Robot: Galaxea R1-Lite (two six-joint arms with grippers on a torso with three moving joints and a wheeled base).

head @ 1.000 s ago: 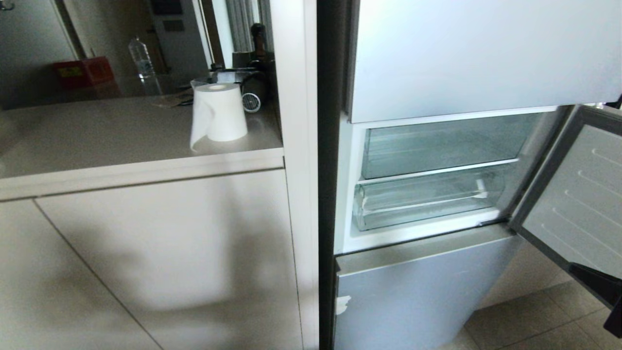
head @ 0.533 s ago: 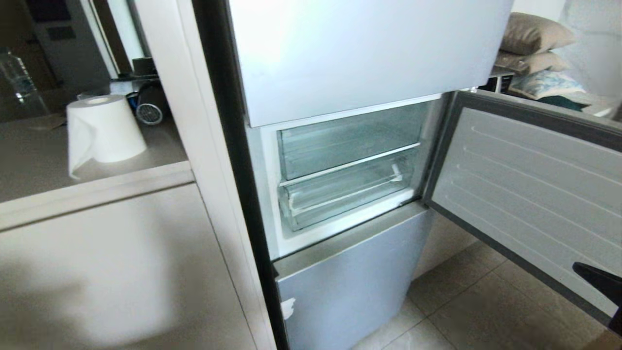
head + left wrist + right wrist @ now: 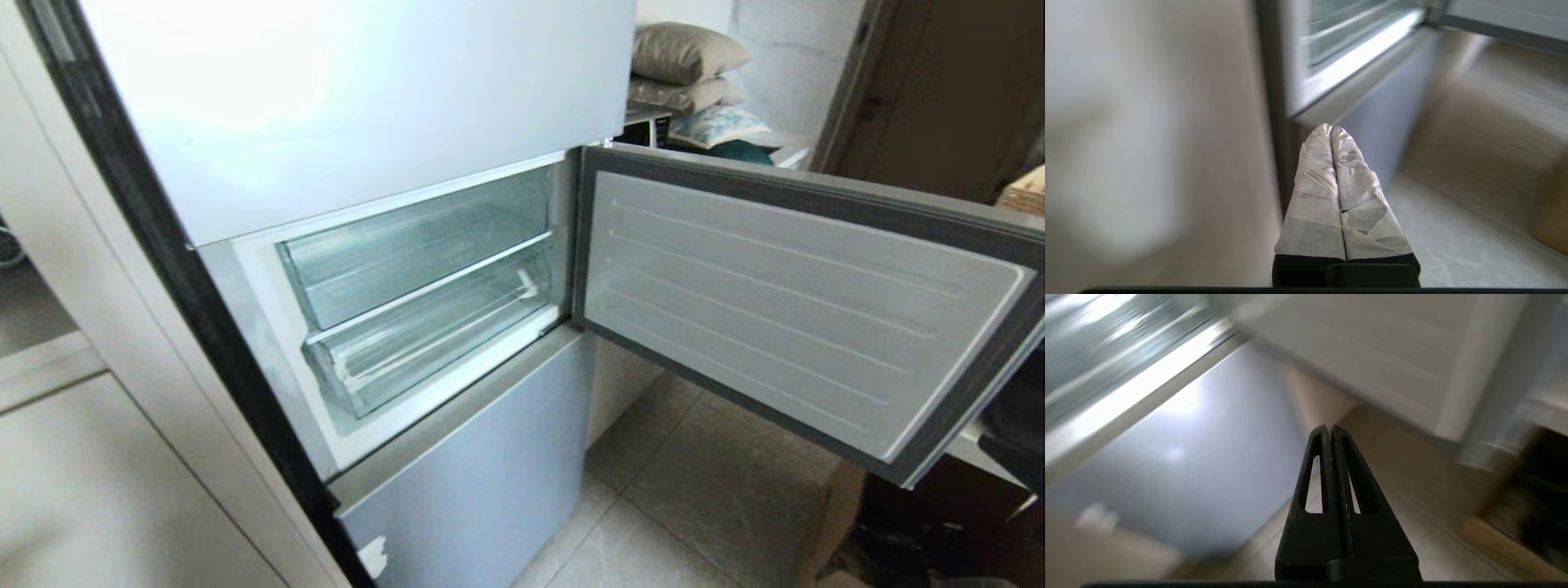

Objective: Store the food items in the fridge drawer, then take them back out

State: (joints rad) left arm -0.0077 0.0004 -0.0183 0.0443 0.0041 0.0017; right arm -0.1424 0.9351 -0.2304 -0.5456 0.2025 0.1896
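Tiled floor [image 3: 653, 506] and a pale cabinet panel [image 3: 98, 490] frame the fridge. At the left, the left gripper [image 3: 1331, 127] is pressed shut, empty, its taped fingers [image 3: 1314, 196] aimed at the fridge's lower edge. Above and ahead of it, the fridge drawer [image 3: 424, 343] is seated in the open compartment, below another clear bin [image 3: 408, 253]. The middle door [image 3: 800, 310] is swung wide. Rightmost, the right gripper [image 3: 1329, 426] is clenched on nothing, below the door.

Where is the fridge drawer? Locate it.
In the head view, the fridge drawer sits left of centre, in the open compartment under the taller clear bin, left of the open door.
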